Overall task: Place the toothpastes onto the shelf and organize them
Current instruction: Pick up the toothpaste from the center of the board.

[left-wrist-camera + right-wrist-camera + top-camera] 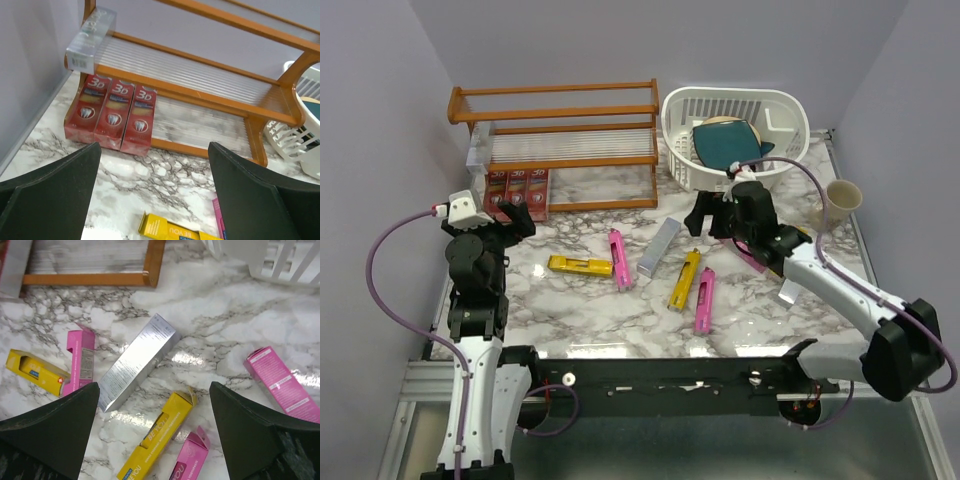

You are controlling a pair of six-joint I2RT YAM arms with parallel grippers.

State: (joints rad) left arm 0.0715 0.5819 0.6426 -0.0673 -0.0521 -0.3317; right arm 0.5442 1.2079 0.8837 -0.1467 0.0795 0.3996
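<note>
My left tool (155, 150) and right tool (154, 387) are hanging open, empty. Three red toothpaste cartons (111, 117) are standing grouped by colour in the orange-brown wooden shelf (555, 90), upper left. Others, like the silver-grey carton (137, 361), are lying mid-frame on the marble tabletop (590, 310).

The shelf (560, 140) stands at the back left of the tabletop (590, 315). The basket (685, 120) is just beside it on the right with a flat item (725, 142) in it, and the cup (843, 200) is farther right, near the edge. One carton (480, 150) lies on the left end of the shelf's upper tier, and three cartons (517, 190) stand side by side below it. Loose cartons (658, 247) lie scattered before the shelf in mid-tabletop, with the left tool (508, 228) to their left and the right tool (708, 218) behind them, before the basket.
</note>
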